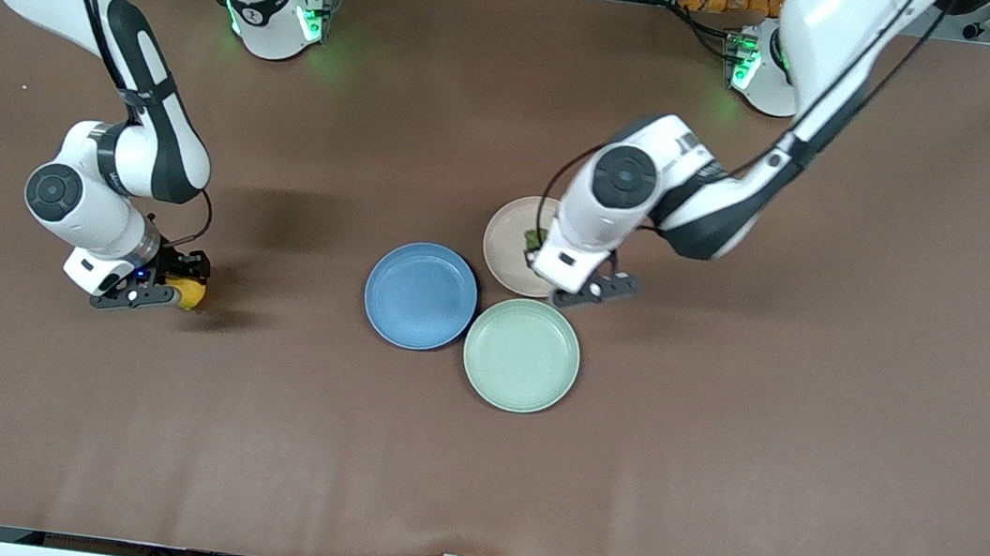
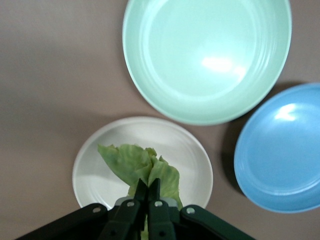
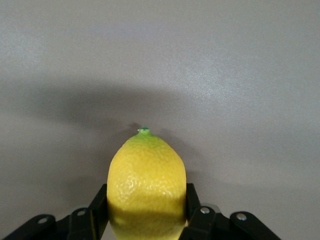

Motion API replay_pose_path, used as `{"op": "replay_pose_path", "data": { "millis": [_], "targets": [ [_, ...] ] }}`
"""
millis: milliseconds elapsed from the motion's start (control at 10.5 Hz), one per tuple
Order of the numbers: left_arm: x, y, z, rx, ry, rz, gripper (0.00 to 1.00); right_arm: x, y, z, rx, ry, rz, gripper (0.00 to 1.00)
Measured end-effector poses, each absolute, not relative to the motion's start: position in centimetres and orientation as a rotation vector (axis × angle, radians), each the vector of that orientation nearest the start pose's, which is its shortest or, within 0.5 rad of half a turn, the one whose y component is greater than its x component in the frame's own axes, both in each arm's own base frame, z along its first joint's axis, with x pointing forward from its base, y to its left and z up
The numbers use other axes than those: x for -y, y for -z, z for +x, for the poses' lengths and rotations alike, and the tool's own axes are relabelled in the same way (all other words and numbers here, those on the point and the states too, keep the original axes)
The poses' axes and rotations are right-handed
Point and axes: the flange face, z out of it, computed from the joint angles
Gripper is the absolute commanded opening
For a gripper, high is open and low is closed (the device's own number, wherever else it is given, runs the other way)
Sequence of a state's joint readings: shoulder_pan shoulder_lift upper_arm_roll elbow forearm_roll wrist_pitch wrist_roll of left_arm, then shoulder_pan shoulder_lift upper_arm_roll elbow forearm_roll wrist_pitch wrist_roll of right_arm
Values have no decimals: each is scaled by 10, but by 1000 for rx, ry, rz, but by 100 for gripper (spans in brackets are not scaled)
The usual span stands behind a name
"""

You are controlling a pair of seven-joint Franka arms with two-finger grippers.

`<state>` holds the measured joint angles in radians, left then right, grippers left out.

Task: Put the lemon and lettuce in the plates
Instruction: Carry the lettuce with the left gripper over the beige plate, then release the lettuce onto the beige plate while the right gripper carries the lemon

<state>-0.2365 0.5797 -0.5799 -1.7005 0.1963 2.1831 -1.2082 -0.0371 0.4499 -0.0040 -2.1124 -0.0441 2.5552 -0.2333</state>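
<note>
Now, line by line:

Left gripper (image 2: 146,192): clenched on the lettuce (image 2: 141,167), fingers pinched tight on the base of the leaf; it hangs over the beige plate (image 2: 95,160).

Lettuce: a green ruffled leaf held above the beige plate's middle; whether it touches the plate I cannot tell.

Right gripper (image 1: 164,283): down at the tabletop toward the right arm's end, fingers (image 3: 194,210) pressed against both sides of the lemon (image 3: 146,187).

Lemon: yellow, its small green tip pointing away from the wrist, seen at the gripper in the front view (image 1: 189,292); it is well apart from all plates.

Blue plate (image 1: 420,295): near the middle of the tabletop, bare, just beside the beige plate (image 1: 507,237) and nearer to the front camera than it.

Mint-green plate (image 1: 521,355): nearest the front edge of the three, touching or almost touching the other two.

Tabletop (image 1: 719,457): brown.
</note>
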Motion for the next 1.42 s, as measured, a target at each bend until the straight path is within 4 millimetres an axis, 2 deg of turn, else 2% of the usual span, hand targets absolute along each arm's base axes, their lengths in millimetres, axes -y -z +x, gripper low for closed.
{"op": "replay_pose_path", "data": {
  "millis": [190,380,664,759,949,1139,1234,1423],
  "targets": [
    [460,-293,486,568,-217,-3156,1,12,-203,583,389,-6,-3141,0],
    [457,-284,489,578,-233,-3145,100,-11,-222,596,446,-54,-3127,0],
    [456,-276,489,610,-251,-3131,100,-84,-283,622,478,-58,-3049,0],
    [457,-280,491,630,-245,-3133,100,-115,-293,623,460,-46,-3025,0],
    [456,-298,500,653,-200,-3155,100,-187,-297,610,413,-50,-3005,0],
    [443,-348,517,696,-84,-3184,100,-261,-299,595,339,-56,-2976,0],
    [428,-380,527,725,-5,-3186,100,-292,-300,591,289,-59,-2962,0],
    [382,-442,548,718,146,-3187,100,-340,-290,586,203,-86,-2940,0]
  ]
}}
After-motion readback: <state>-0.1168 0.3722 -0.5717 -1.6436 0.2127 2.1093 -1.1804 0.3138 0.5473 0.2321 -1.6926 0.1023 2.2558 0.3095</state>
